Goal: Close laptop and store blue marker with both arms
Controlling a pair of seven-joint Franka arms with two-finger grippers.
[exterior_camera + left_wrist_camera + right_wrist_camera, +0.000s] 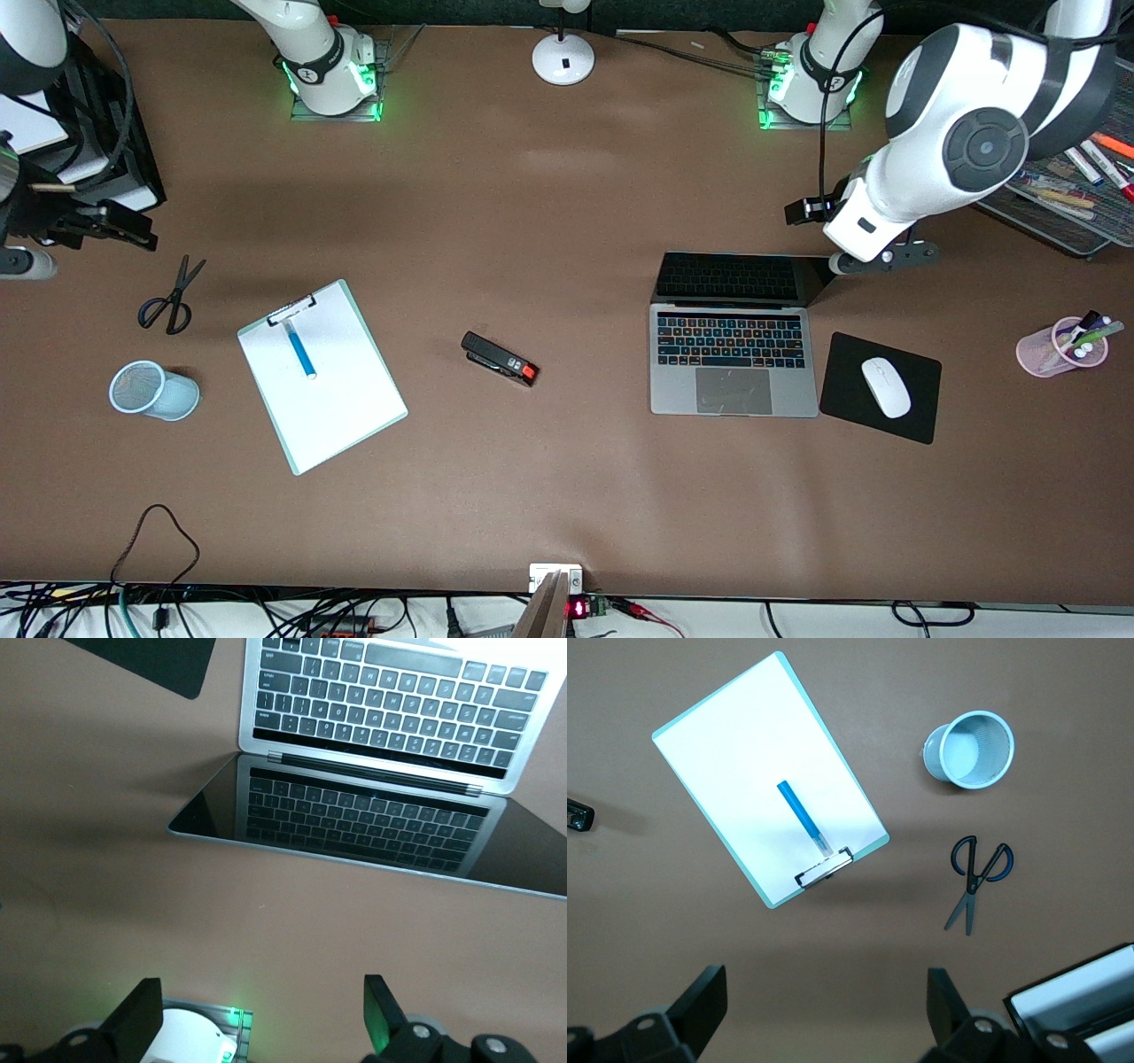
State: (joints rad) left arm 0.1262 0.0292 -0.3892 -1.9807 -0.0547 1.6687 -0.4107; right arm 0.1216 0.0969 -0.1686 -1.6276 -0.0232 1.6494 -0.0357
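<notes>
1. Two jobs are both undone in the front view: the laptop (733,341) stands open with its screen up, and the blue marker (299,348) lies on the clipboard (322,376) toward the right arm's end of the table. The left gripper (886,259) hangs just above the screen's top edge at its corner; you can judge it poised to push the lid down. The right gripper (89,221) sits at that view's edge, near the black paper tray (106,133), and is moving.
2. Containers in the front view: the light blue mesh cup (152,390) stands upright and looks empty, a likely home for the marker. The pink cup (1060,346) holds several pens, and the wire tray (1063,199) holds mixed markers.
3. From the left wrist view you see the left gripper's fingers (137,1019) spread wide, holding nothing, with the laptop's dark screen and keyboard ahead of them.
4. From the right wrist view you see the right gripper's fingers (700,1001) spread wide and empty. The marker rests on the clipboard near its clip, the mesh cup shows a bare inside, and the scissors (974,877) lie near that cup.
</notes>
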